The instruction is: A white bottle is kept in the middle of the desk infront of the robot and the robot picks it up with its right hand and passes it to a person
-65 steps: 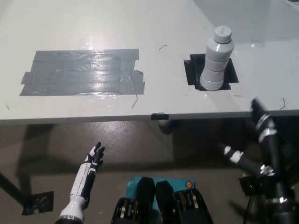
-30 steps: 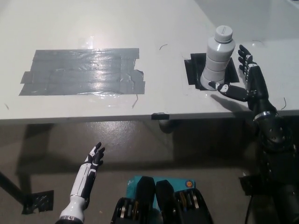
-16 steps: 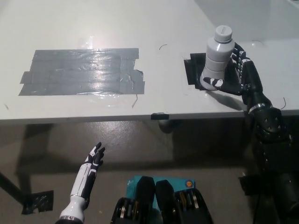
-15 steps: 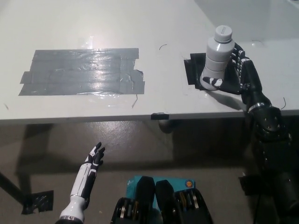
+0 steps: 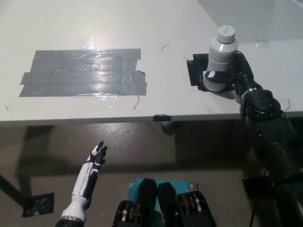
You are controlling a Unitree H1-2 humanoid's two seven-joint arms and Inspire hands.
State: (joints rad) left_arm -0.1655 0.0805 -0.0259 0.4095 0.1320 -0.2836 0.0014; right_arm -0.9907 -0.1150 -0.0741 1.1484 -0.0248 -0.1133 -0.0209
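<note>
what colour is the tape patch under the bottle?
Black. The tape patch under the white bottle shows best in the head view.

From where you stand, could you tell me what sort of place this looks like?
Probably a lab or test bench: a plain white desk bearing a taped grey patch and a black tape marker under the white bottle, over a bare concrete floor.

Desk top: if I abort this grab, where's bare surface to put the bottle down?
Bare desk lies between the grey tape patch and the black tape square, and behind both. It is crowded at that square, where the right hand wraps the white bottle.
</note>
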